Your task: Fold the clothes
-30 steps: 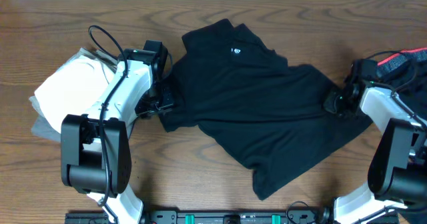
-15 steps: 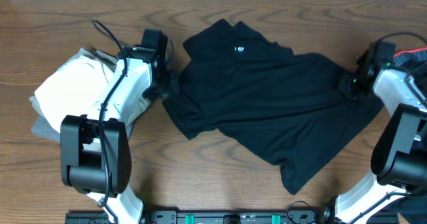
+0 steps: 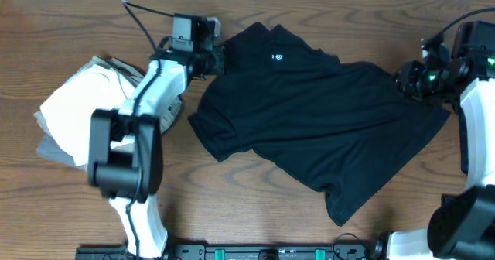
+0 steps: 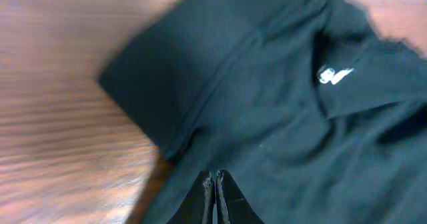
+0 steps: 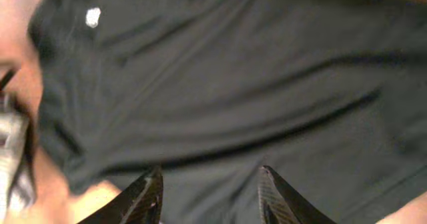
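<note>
T-shirt (image 3: 309,113) loose on table (image 3: 232,206)

The T-shirt (image 3: 309,113) lay across the middle of the table (image 3: 62,28), with the folded garments (image 3: 77,113) to its left. The left pincer (image 3: 216,57) stood at its far-left edge and the right pincer (image 3: 406,80) at its right edge.

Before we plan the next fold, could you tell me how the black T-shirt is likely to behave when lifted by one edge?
Probably floppy: the black T-shirt lies flat with soft wrinkles, so it should sag from any held point. It looks thin, so likely light. Pushed, it would probably bunch on the wooden table rather than slide whole.
</note>
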